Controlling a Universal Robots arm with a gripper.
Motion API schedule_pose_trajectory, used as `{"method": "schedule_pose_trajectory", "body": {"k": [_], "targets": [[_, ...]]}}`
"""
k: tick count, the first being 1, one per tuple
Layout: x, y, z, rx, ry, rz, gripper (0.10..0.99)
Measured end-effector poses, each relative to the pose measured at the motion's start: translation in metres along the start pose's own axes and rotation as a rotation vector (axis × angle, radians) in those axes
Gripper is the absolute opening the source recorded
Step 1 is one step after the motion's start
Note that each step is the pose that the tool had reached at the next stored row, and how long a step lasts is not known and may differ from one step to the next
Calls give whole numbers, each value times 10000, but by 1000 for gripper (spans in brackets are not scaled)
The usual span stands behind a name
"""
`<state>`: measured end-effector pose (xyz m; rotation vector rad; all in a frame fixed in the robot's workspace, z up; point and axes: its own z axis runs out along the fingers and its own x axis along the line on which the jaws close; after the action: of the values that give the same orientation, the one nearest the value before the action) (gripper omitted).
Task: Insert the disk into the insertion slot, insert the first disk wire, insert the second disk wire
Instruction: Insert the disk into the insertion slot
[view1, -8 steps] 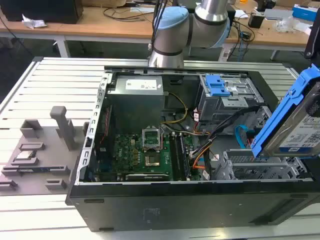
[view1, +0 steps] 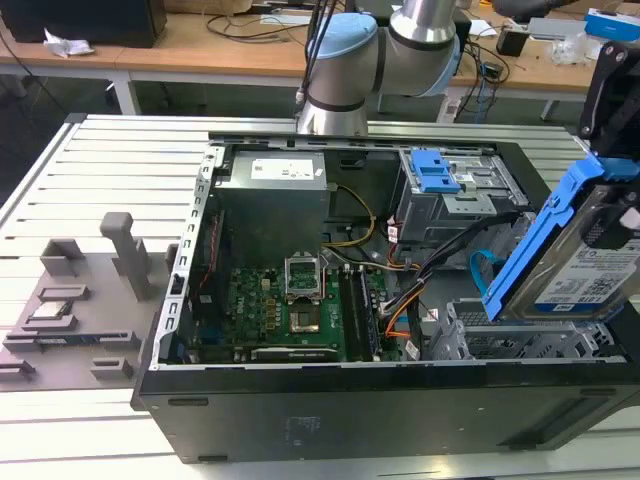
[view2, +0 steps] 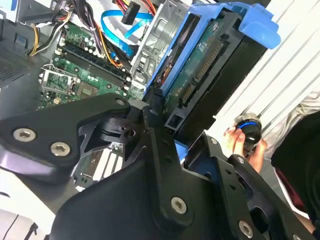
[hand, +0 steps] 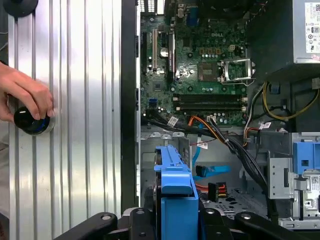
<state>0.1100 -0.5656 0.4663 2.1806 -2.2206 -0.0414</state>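
Gripper (hand: 172, 221) clenched on disk (view1: 585, 255), gripping blue carrier from both sides. Disk tilted, raised over insertion slot (view1: 500, 345) at exterior view's right, close to case wall (view1: 400, 405). Lower edge near cage top; contact unclear. Cage top open. Black cables (view1: 455, 250) and blue ribbon (view1: 482, 275) just beside disk's edge.

A green motherboard (view1: 270, 310) lies inside the open black computer case (view1: 350, 415).
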Motion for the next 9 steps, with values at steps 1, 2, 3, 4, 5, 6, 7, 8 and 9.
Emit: {"method": "schedule_pose_trajectory", "body": {"k": [1,2,3,4,5,6,7,8,9], "targets": [[-39,9,38,0,0,0,365],[-69,18,72,0,1,0,365],[-87,26,101,0,-1,0,365],[-95,29,121,0,0,-1,365],[-101,29,147,0,0,-3,365],[-109,30,173,0,1,0,365],[-127,31,214,0,0,0,365],[-140,34,239,0,1,0,365],[-150,37,260,0,1,-1,365]]}}
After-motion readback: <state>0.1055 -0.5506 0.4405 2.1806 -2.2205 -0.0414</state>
